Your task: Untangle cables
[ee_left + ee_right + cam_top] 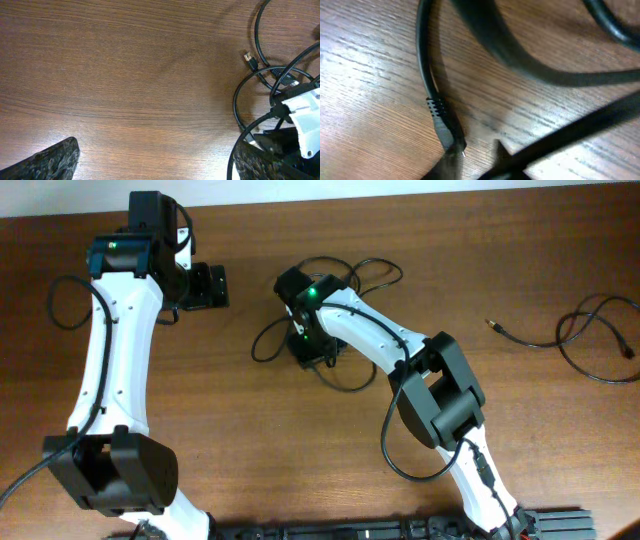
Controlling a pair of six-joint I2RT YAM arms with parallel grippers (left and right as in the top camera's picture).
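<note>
A loose tangle of thin, black, rubbery cables (423,50) lies just 12 o'clock of the centre of the brown wood-grain bench (450,240). Its round loops spill out around the right gripper (305,350), which is lowered into them; I cannot tell whether it is clenched or released. A moulded plug (441,120) with a ribbed collar lies flat on the wood. Another cord (497,328) lies well apart at 3 o'clock. The left gripper (157,150), at 10 o'clock, is released and holds nothing.
</note>
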